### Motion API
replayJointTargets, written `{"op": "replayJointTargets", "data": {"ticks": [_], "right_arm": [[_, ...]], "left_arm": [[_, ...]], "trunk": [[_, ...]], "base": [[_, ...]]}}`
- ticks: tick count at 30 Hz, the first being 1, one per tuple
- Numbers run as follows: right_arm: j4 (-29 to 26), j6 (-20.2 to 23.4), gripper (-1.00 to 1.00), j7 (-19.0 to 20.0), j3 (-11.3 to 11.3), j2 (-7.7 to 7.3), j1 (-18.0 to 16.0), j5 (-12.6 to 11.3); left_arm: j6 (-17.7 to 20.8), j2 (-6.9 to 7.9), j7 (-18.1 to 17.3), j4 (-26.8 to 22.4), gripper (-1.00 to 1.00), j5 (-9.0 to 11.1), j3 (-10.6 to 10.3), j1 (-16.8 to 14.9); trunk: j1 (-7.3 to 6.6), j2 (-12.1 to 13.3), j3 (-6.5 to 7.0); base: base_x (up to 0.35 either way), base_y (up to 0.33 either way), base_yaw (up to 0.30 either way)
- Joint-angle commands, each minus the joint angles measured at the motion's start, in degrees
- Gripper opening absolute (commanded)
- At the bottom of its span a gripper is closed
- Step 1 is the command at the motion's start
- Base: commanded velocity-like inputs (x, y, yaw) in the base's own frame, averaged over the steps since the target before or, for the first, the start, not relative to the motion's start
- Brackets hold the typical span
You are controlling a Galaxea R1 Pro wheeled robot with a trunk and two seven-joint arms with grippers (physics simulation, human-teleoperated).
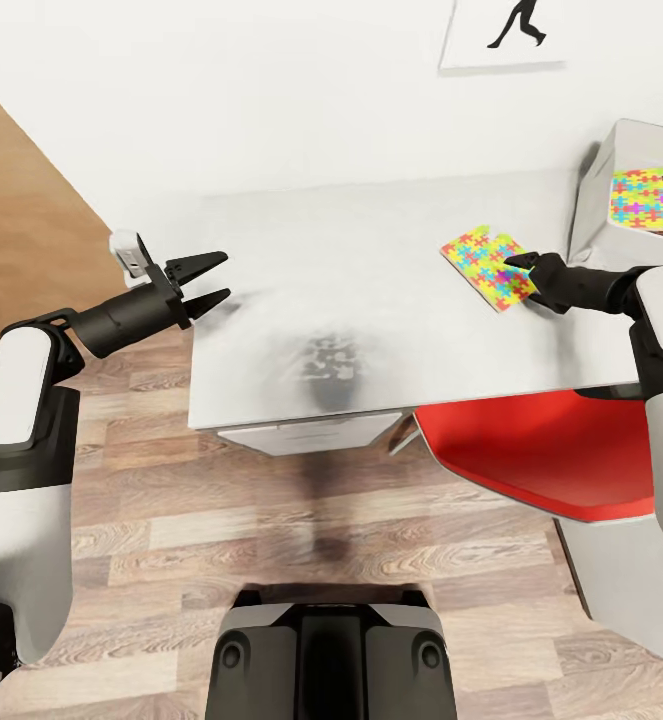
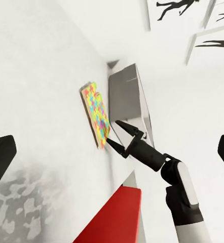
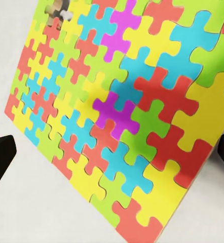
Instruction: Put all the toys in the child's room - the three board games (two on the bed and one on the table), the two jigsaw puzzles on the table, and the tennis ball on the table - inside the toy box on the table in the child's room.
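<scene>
Multicoloured jigsaw puzzle [image 1: 484, 266] lies flat on the table [image 1: 371, 300] | right gripper [image 1: 523, 268] is open above it, I'd guess to carry it to the toy box [image 1: 601, 220] alongside | left gripper [image 1: 214, 278] hangs unclenched, holding nothing

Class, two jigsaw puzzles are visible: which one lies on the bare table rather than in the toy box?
The puzzle at the right hand; the other puzzle lies in the grey toy box.
</scene>
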Motion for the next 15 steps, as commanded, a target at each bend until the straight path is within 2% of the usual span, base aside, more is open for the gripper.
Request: {"op": "replayJointTargets", "data": {"ticks": [1, 10, 15], "right_arm": [[-0.09, 0.16, 1.00, -0.56, -0.03, 0.00, -0.03, -0.60], [-0.29, 0.10, 1.00, -0.59, -0.03, 0.00, -0.03, -0.60], [-0.32, 0.09, 1.00, -0.63, -0.03, 0.01, -0.03, -0.60]], "left_arm": [[0.23, 0.00, -0.60, 0.02, 1.00, -0.59, 0.06, -0.04], [0.24, 0.00, -0.60, 0.02, 1.00, -0.66, 0.04, -0.05], [0.24, 0.00, -0.60, 0.02, 1.00, -0.67, 0.04, -0.05]], "trunk": [[0.03, -0.09, -0.07], [0.03, -0.09, -0.07], [0.03, -0.09, -0.07]], "base": [[0.000, 0.000, 0.015], [0.000, 0.000, 0.012], [0.000, 0.000, 0.122]]}}
